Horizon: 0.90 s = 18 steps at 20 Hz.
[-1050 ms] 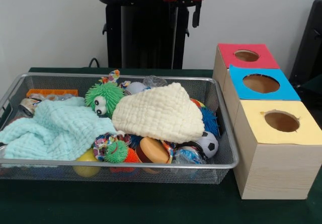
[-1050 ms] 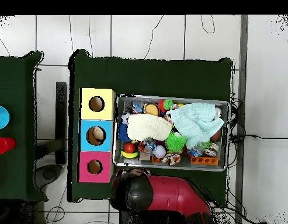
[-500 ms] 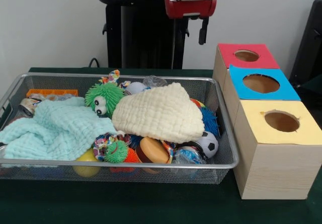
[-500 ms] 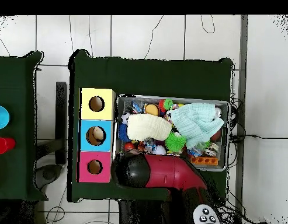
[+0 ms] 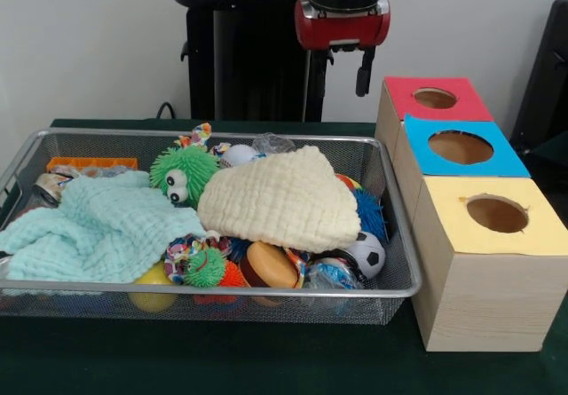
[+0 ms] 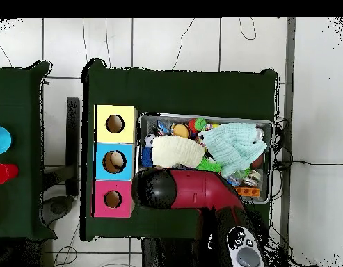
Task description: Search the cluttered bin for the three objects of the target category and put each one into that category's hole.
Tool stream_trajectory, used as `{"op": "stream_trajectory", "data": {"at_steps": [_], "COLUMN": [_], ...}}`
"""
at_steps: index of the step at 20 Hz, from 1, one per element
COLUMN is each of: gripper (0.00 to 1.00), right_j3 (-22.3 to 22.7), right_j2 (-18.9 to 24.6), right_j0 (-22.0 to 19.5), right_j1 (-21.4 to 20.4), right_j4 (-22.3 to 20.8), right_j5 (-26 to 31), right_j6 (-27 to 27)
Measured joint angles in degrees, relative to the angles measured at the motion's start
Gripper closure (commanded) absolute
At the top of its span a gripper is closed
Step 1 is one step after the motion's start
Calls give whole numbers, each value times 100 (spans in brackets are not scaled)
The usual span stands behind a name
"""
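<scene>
My silver wire bin (image 5: 390, 226) sits full of toys. The cream cloth (image 5: 280, 201) and mint cloth (image 5: 98, 226) may hide them, so I might grab cloth instead. Behind, my empty gripper (image 5: 348, 65) hangs wide open.

Cream cloth (image 5: 280, 198), mint cloth (image 5: 98, 226), black-and-white ball (image 5: 365, 253), green spiky toy (image 5: 184, 171).
</scene>
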Motion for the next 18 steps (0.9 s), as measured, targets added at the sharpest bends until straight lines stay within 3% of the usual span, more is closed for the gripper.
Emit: {"op": "stream_trajectory", "data": {"at_steps": [18], "gripper": [0], "right_j3": [-769], "right_j2": [1], "right_j0": [-1], "right_j1": [574], "right_j4": [-236], "right_j5": [83], "right_j6": [0]}}
